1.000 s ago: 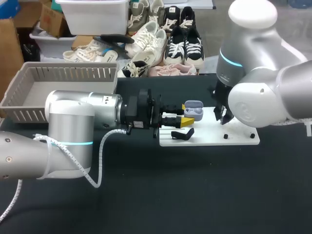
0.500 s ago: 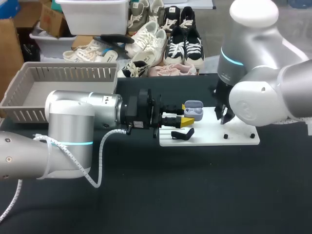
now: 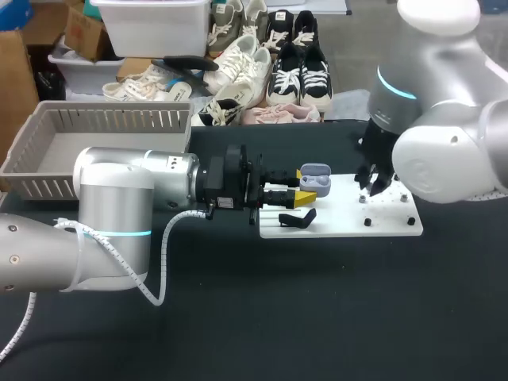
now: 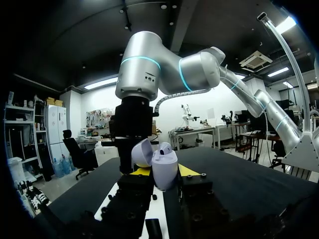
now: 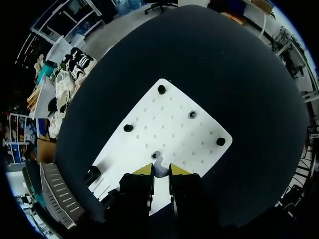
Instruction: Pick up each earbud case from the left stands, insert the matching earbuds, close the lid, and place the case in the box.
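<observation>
A lavender earbud case (image 3: pixel 317 176) with its lid up is held just above the left end of the white board (image 3: pixel 373 223), with my left gripper (image 3: pixel 306 190) shut on it. In the left wrist view the case (image 4: pixel 165 168) stands upright between the yellow fingertips (image 4: pixel 188 171), and one earbud shows in it. My right gripper (image 3: pixel 370 187) hangs over the middle of the board, to the right of the case. In the right wrist view it (image 5: pixel 160 172) is shut on a small pale earbud (image 5: pixel 159 167).
A black stand (image 3: pixel 299 217) sits on the board's left end, just in front of the case. Small black pegs (image 5: pixel 192 114) dot the board. A grey slatted basket (image 3: pixel 48 151) stands at the table's back left.
My right arm has shifted to the right, away from the case, with the earbud still between its fingers. The left arm and the case have not moved.
</observation>
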`<action>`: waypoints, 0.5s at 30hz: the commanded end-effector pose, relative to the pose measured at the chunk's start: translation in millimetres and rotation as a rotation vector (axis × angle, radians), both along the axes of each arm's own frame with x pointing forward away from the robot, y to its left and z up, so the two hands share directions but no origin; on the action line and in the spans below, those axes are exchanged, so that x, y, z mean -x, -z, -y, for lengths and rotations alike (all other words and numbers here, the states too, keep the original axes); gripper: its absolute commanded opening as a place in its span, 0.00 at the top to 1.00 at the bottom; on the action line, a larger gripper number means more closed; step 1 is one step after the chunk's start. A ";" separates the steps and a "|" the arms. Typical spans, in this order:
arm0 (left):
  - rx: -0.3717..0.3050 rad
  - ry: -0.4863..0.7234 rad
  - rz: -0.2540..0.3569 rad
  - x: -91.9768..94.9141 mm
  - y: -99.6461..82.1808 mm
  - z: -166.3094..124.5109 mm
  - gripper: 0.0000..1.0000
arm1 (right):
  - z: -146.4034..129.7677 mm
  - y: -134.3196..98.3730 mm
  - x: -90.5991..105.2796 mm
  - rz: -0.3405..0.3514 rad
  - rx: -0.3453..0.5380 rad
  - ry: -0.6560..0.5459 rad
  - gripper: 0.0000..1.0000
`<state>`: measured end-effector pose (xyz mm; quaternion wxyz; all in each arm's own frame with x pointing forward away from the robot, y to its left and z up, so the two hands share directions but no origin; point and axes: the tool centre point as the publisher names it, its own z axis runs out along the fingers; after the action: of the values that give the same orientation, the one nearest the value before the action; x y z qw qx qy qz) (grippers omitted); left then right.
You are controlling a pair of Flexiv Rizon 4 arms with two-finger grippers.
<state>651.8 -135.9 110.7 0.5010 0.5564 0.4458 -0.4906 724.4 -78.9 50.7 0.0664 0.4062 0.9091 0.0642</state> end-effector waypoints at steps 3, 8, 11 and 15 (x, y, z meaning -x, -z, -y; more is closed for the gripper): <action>0.001 -0.006 0.002 1.5 0.1 -0.1 1.00 | 15.9 -18.8 12.7 0.032 -0.035 -0.033 1.00; 0.001 -0.006 0.002 1.5 0.1 -0.1 1.00 | 18.9 -28.0 18.7 0.071 -0.035 -0.203 1.00; 0.001 -0.006 0.002 1.5 0.1 -0.1 1.00 | 19.5 -31.3 21.7 0.082 -0.012 -0.256 1.00; 0.001 -0.006 0.002 1.5 0.1 -0.1 1.00 | 22.7 -33.0 24.7 0.075 0.020 -0.292 1.00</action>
<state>651.8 -135.9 110.7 0.5010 0.5564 0.4458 -0.4906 707.0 -101.3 81.1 0.0888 0.2677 0.9557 0.0836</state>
